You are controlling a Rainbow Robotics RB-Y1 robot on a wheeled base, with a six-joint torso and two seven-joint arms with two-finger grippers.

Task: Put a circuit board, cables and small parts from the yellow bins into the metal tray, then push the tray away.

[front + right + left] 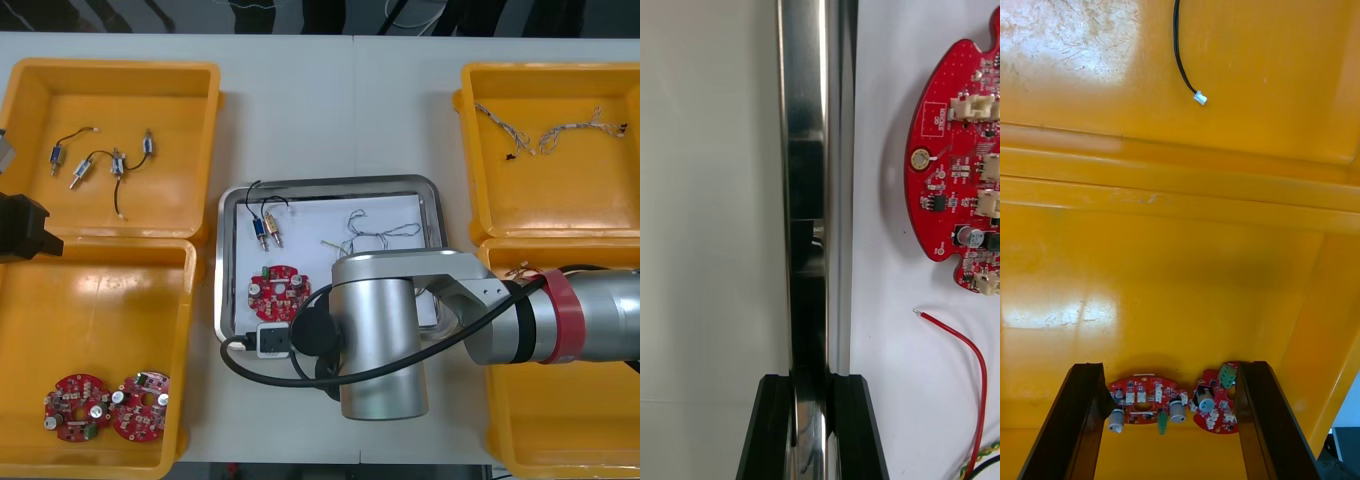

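Right wrist view, right pincer [812, 381] clamping metal tray [806, 187] rim, left pincer [1171, 369] open.

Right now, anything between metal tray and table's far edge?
Nothing visible. Right gripper grips the shiny metal tray by its near rim; light table beyond is bare; yellow bins flank it. Left gripper hangs over left bins.
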